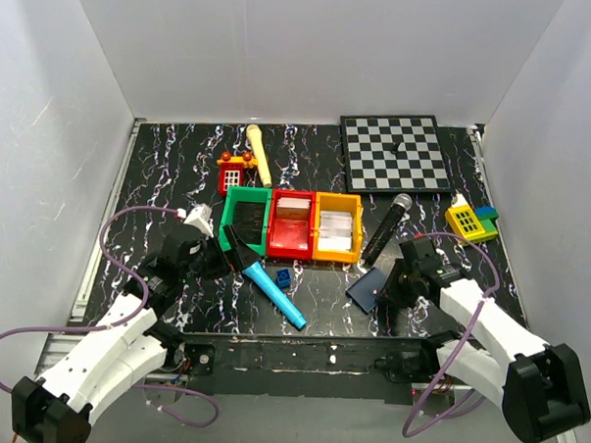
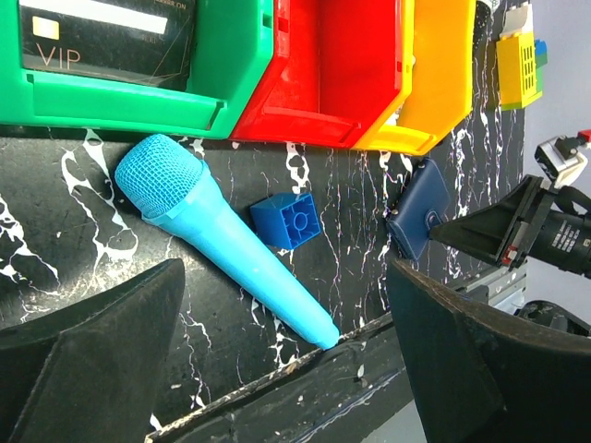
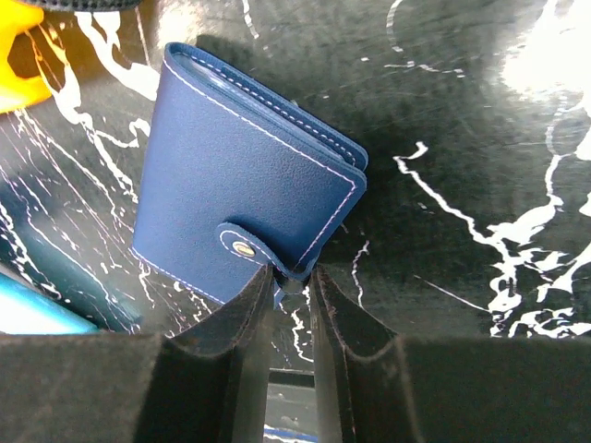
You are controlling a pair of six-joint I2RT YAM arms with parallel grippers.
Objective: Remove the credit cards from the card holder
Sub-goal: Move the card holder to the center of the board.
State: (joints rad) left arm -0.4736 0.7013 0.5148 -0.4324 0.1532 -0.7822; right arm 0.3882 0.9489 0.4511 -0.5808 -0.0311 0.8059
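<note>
**Step in hand (judged):** securing the closed holder. It has not been opened, and no card is drawn from it.

**Next move (judged):** calls for a firm hold on the holder's edge, then the tab unsnapped and the flap folded back. That is probably work for the free left gripper, which would have to cross over. The flat holder may slide away instead of lifting.

1. **Right gripper**: low over the worktop, jaws drawn narrow. Its fingertips flank the near edge of the holder, just beside the snap tab. Whether they actually pinch that edge cannot be told.
2. **Left gripper**: spread wide and empty. It hangs over the cyan mic and the brick, well apart from the holder.
3. **Holder:** navy, folded shut with the tab fastened. It lies on the worktop at the right gripper's tips, near the yellow bin and to the right of the brick. No cards show.
4. **Green bin**: a dark card marked VIP lies inside.
</note>
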